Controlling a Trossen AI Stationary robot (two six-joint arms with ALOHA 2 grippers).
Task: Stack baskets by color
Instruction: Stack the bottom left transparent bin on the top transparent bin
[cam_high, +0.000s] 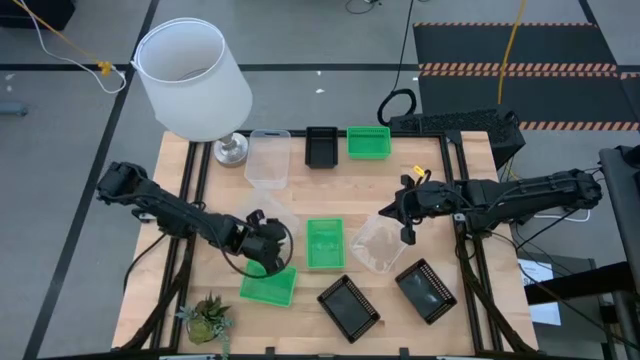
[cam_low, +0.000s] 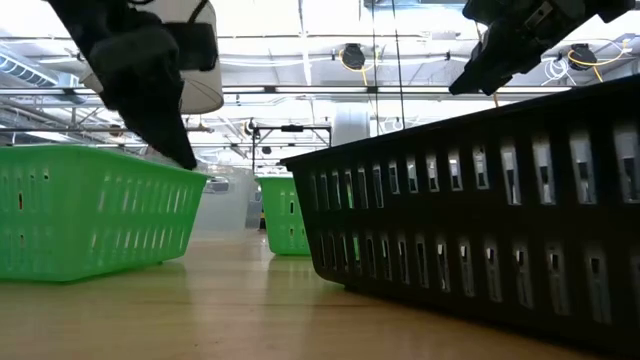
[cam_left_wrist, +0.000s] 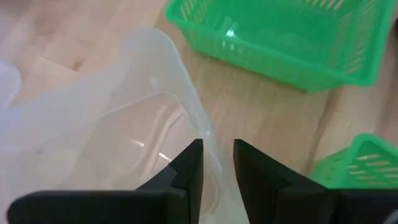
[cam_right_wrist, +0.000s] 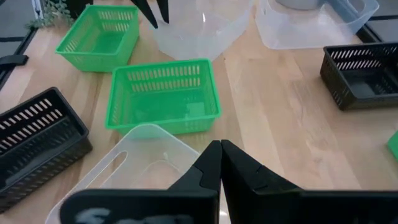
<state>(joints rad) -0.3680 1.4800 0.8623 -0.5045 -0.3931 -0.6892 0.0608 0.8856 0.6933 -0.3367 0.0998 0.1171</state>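
Near the table's front left, my left gripper (cam_high: 264, 243) (cam_left_wrist: 217, 146) closes over the rim of a clear basket (cam_left_wrist: 106, 137) (cam_right_wrist: 194, 26). A green basket (cam_high: 268, 287) sits just in front of it, and another green basket (cam_high: 325, 243) sits at the table's middle. My right gripper (cam_high: 408, 228) (cam_right_wrist: 219, 152) is shut and hangs above the edge of a second clear basket (cam_high: 378, 243) (cam_right_wrist: 140, 165). I see nothing between its fingers. A third clear basket (cam_high: 268, 158), a black basket (cam_high: 322, 147) and a green basket (cam_high: 368, 141) stand along the far edge. My left gripper has the clear basket's side wall (cam_left_wrist: 198, 127) at the rim between its two fingers, one inside the basket and one outside. The fingers slant down from above. In the right wrist view the basket's bottom (cam_right_wrist: 189, 46) rests on the table.
Two black baskets (cam_high: 348, 305) (cam_high: 426, 290) lie near the front edge on the right. A big white lampshade (cam_high: 195, 75) stands at the far left corner. A small potted plant (cam_high: 208, 318) stands at the near left corner. Bare wood (cam_high: 430, 180) lies behind my right gripper.
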